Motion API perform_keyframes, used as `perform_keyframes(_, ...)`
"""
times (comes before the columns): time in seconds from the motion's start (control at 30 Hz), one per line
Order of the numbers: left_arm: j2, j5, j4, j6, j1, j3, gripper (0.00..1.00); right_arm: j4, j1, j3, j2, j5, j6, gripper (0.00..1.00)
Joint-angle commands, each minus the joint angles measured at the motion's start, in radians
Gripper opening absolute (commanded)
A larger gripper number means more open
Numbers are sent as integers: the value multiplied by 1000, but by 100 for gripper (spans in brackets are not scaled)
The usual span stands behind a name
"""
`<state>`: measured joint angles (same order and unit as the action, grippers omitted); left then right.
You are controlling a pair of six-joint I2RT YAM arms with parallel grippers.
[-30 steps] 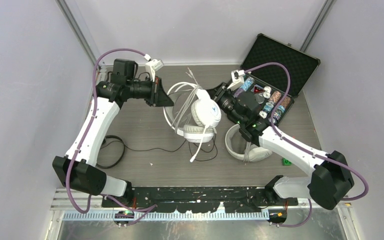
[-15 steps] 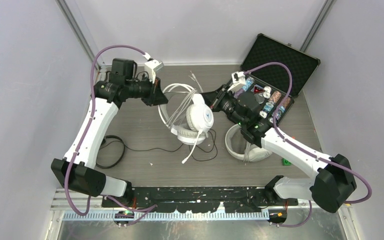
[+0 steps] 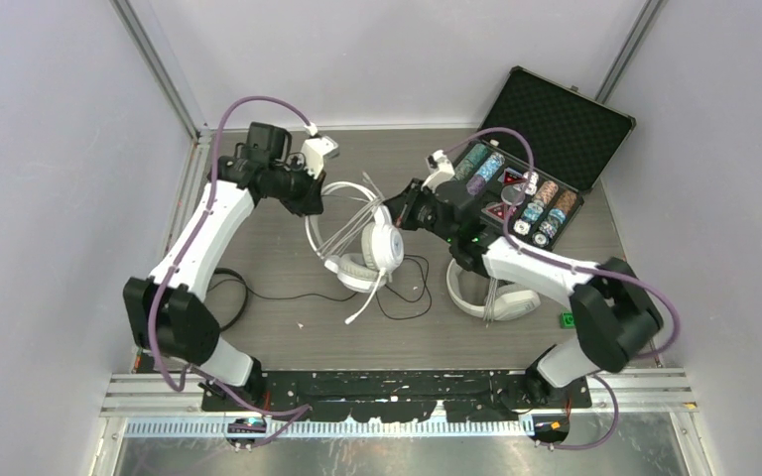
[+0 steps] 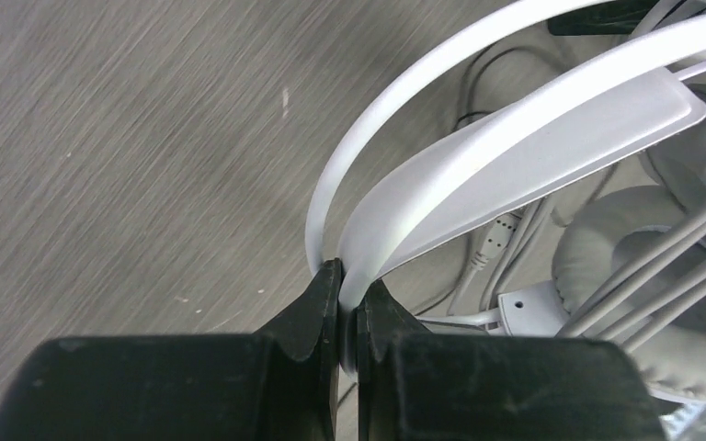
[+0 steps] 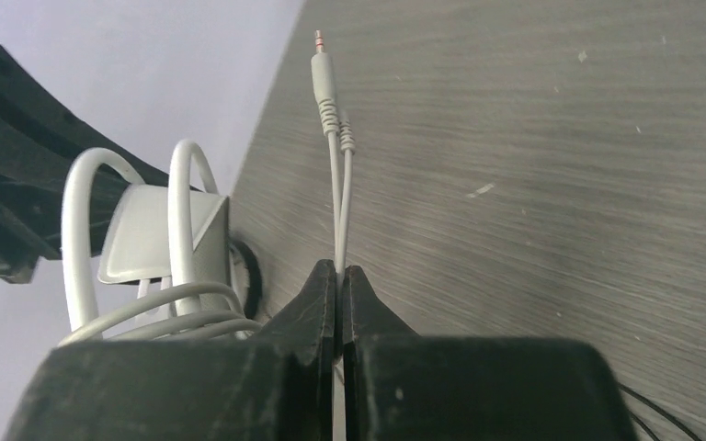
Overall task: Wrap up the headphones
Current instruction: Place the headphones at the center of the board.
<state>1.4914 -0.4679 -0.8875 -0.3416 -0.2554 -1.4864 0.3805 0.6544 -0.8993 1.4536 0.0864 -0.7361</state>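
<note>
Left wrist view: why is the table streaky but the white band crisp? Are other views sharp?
Left wrist: the table smears, likely motion blur; the gripped headband is crisp. Right wrist: cable plug sharp. Top external: even light, soft shadows.

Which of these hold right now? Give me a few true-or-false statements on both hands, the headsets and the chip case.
1. The left hand is shut on the band of a white headset. True.
2. The right hand is open and holds nothing. False: it is shut on the white cable, a little behind its plugs.
3. A second white headset lies on the table beside the right arm, in neither hand. True.
4. The chip case has its lid shut. False: the lid stands open and the rows of chips are in view.
</note>
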Motion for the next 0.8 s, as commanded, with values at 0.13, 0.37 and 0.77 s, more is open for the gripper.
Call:
perform_keyframes(0.13, 228, 402, 33, -161, 18, -2, 0, 174, -21, -154, 272, -23, 1, 0)
perform_keyframes(0.37, 421, 448, 131, -181, 44, -124, 1, 179, -30, -320, 500, -32, -23, 0)
perform_keyframes(0.77, 443, 343, 369, -169, 37, -33, 49, 102, -43, -381, 682, -140, -40, 20)
